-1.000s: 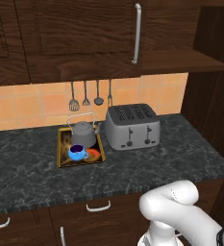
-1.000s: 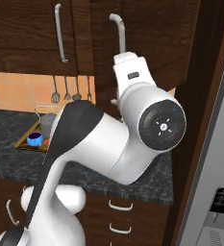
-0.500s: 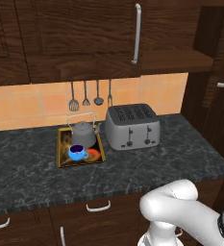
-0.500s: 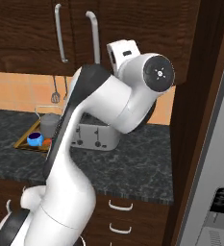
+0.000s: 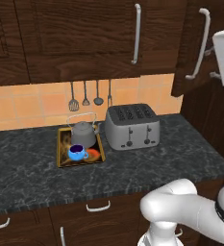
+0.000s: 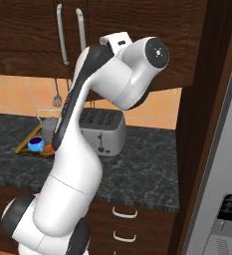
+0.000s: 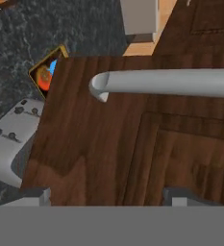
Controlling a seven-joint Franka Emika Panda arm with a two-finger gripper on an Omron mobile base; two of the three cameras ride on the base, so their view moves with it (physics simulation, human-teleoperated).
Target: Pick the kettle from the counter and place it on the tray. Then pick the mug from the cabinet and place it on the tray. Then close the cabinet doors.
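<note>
The grey kettle [image 5: 83,135] and the blue mug [image 5: 77,153] both sit on the gold-rimmed tray [image 5: 97,159] on the dark counter [image 5: 27,173]. The same kettle [image 6: 49,128] and mug [image 6: 36,144] stand at the left of the right base view. The cabinet's left door [image 5: 84,43] is shut. Its right door [image 5: 190,53] stands slightly ajar, its silver bar handle [image 5: 200,45] facing my gripper [image 5: 214,62]. My open gripper [image 7: 108,196] is close against that door's wood face, to the right of the handle [image 7: 166,82], holding nothing.
A silver toaster [image 5: 132,128] stands right of the tray. Utensils [image 5: 85,93] hang on the orange tiled wall. Drawers with curved pulls [image 5: 98,207] run under the counter. A tall dark wood panel [image 6: 207,114] and a grey appliance [image 6: 227,199] stand to the right.
The right cabinet door has swung further toward shut, and my hand has moved left with it. Kettle, mug and tray have not moved.
</note>
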